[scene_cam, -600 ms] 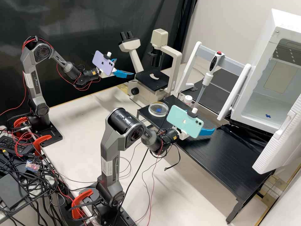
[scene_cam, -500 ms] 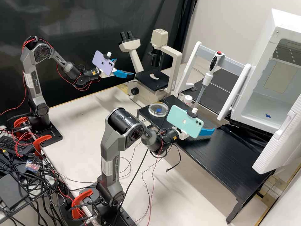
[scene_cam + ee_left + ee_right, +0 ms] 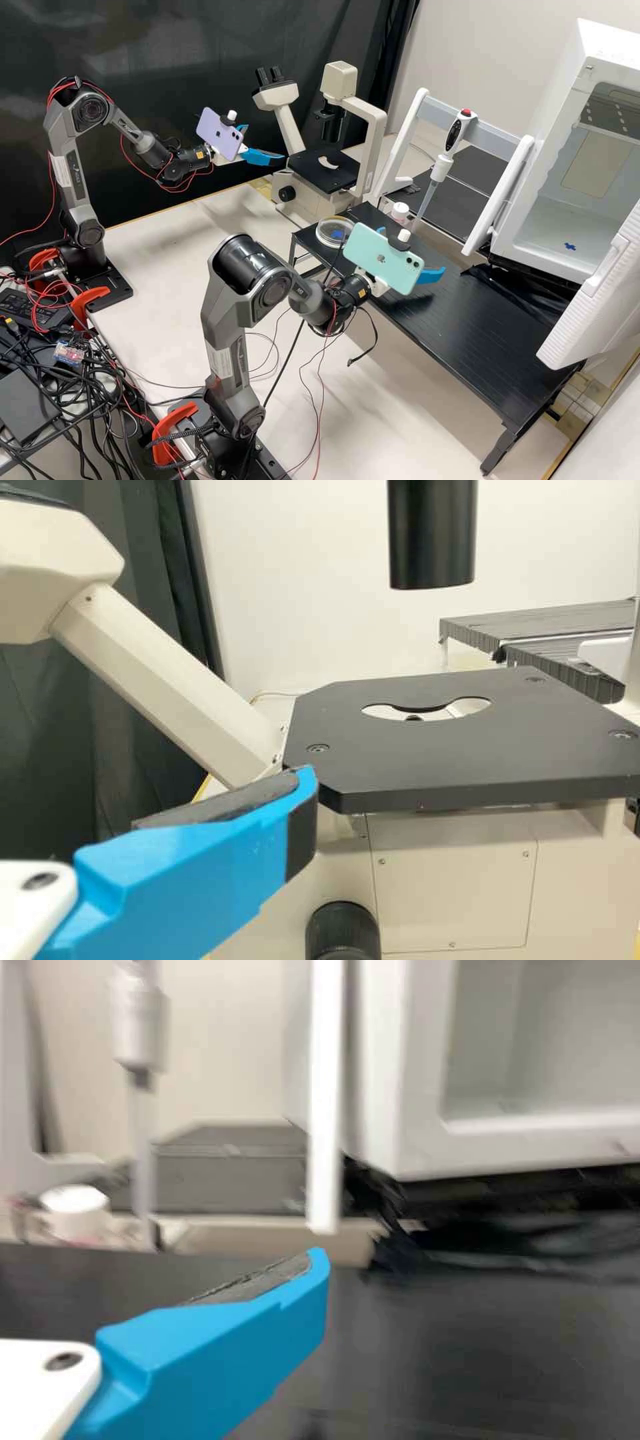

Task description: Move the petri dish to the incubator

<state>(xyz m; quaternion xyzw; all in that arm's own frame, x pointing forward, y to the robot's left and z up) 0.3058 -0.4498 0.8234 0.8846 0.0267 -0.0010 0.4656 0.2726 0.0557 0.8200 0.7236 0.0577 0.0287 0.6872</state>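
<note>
Both hands gape empty: your left hand by the microscope, your right hand over the table. The petri dish sits at its ten o'clock, near a corner; come in skewed and you could shove it off. Incubator at three: that door could snag you.

Under the right claw, a black table is held up on legs over a big pale table. The round clear dish is set flat on the black one, to that claw's left. Ahead of the left claw, a microscope is stood on the pale one.
</note>
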